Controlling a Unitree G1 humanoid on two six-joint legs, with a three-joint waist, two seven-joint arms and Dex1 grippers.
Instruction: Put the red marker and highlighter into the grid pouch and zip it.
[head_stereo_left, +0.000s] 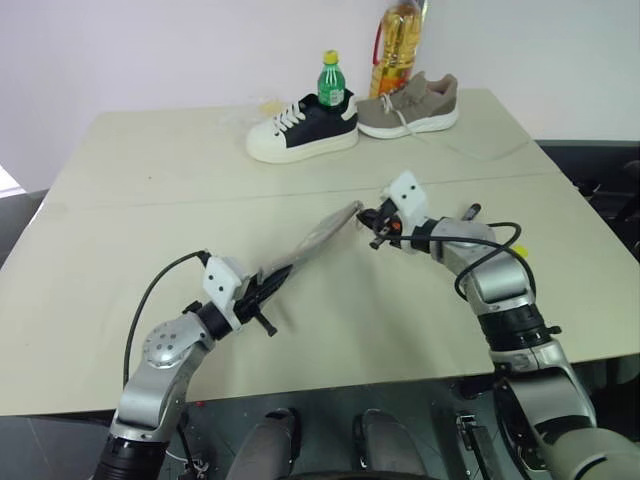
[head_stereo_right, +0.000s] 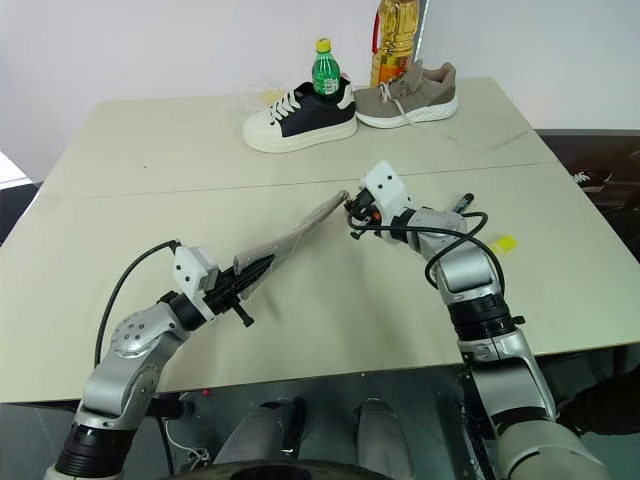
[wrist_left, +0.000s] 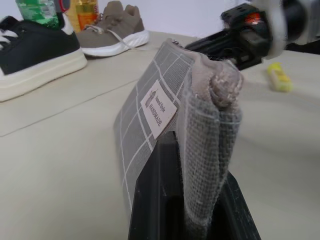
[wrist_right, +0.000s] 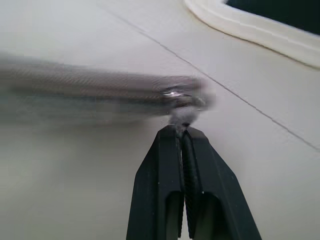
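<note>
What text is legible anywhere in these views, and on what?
"HANDMADE": bottom line of the small white label sewn on the grid pouch, seen from the left wrist.
The label's upper line: too small to read.
Green bottle label: too small to read.
Yellow oil bottle label: too small to read.
No readable text on the two shoes or the grippers.

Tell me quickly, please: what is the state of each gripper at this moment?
Left gripper: shut on one end of the grid pouch, holding it above the table.
Right gripper: shut on the zipper pull at the pouch's other end.
</note>
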